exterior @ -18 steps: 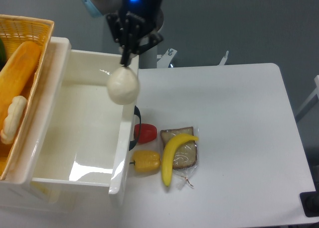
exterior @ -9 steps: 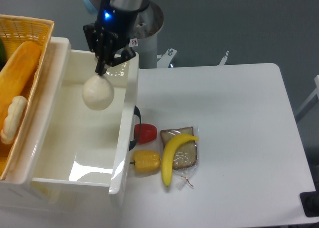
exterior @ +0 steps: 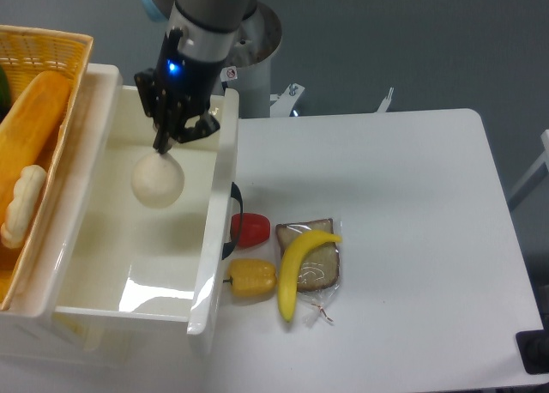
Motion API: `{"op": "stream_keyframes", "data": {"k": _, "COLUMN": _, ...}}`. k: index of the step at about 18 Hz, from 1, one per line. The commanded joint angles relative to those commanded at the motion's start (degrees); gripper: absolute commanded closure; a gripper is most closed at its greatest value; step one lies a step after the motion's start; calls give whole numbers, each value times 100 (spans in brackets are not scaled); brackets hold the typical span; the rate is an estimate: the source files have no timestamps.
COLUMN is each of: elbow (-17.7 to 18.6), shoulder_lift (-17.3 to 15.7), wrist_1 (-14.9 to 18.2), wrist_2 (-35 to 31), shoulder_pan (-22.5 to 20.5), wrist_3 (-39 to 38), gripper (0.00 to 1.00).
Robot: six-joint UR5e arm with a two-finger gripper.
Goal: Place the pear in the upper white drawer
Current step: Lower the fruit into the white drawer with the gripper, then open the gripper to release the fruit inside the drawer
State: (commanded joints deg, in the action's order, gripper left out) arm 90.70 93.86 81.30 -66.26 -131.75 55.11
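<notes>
The pear (exterior: 158,180) is pale cream-white and round. It hangs by its top from my gripper (exterior: 163,144), which is shut on it. The pear is inside the outline of the upper white drawer (exterior: 94,273), over its back half, still held above the drawer floor. The drawer is open, glossy white with deep walls and a dark handle (exterior: 233,221) on its right-hand front. My arm comes in from the top of the view.
A woven yellow basket (exterior: 51,50) with bread-like items stands left of the drawer. On the white table right of the drawer lie a red item (exterior: 251,229), a yellow-orange pepper (exterior: 252,278), a banana (exterior: 296,269) and a bagged bread slice (exterior: 319,273).
My gripper carried the pear leftward from above the drawer's right wall to over the drawer's inside, and lowered it a little.
</notes>
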Motion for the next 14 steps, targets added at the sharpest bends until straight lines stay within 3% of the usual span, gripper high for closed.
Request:
{"op": "stream_keyframes", "data": {"k": 6, "elbow": -35, "shoulder_lift": 238, "wrist_1": 9, "wrist_2": -97, "shoulder_pan": 124, "wrist_3": -17, "gripper": 90}}
{"op": "stream_keyframes", "data": {"k": 14, "elbow": -79, "shoulder_lift": 238, "wrist_1": 35, "wrist_2": -89, "shoulder_pan": 132, "wrist_3": -53, "gripper": 46}}
